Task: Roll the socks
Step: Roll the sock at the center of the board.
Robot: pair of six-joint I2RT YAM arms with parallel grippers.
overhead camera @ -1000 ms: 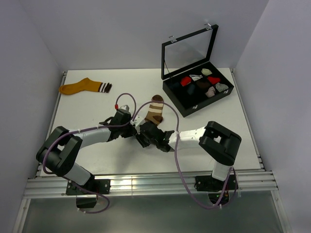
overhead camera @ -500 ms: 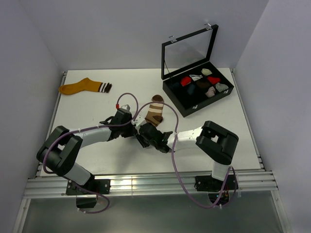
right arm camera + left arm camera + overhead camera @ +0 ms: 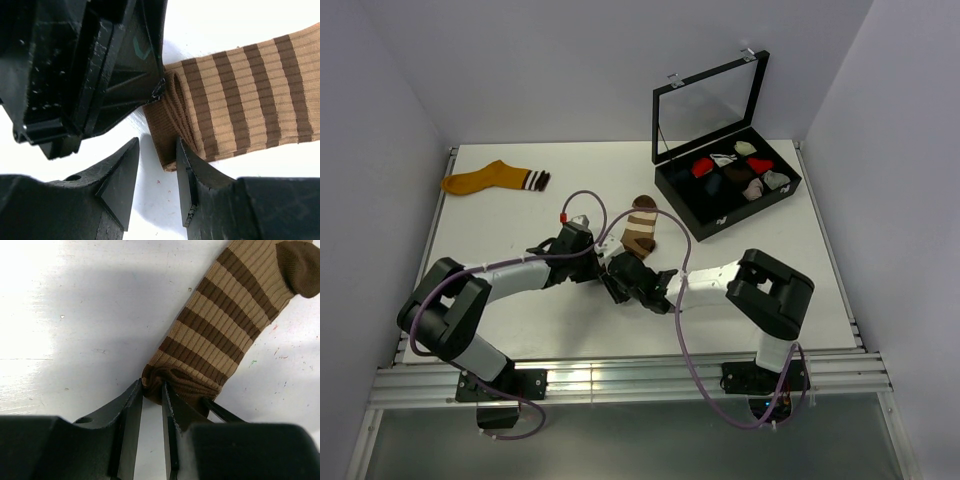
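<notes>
The brown sock with cream stripes point(image 3: 641, 225) lies mid-table, its near end folded into a small roll. My left gripper point(image 3: 604, 264) is shut on that rolled end point(image 3: 165, 377), pinching a fold between its fingertips point(image 3: 152, 390). My right gripper point(image 3: 622, 272) sits right beside it, open. The roll's edge point(image 3: 167, 150) rests against its right finger, and bare table shows in the gap point(image 3: 157, 150). The mustard-orange sock point(image 3: 490, 179) with a dark striped cuff lies flat at the far left, away from both grippers.
An open black box point(image 3: 682, 200) with its glass lid up stands at the back right, holding several small sock bundles. The left gripper's black body point(image 3: 100, 75) fills the upper left of the right wrist view, very close to my right fingers.
My right gripper has shifted a little and my left has stayed still, with the roll's end between them. The orange sock and the box have not moved.
</notes>
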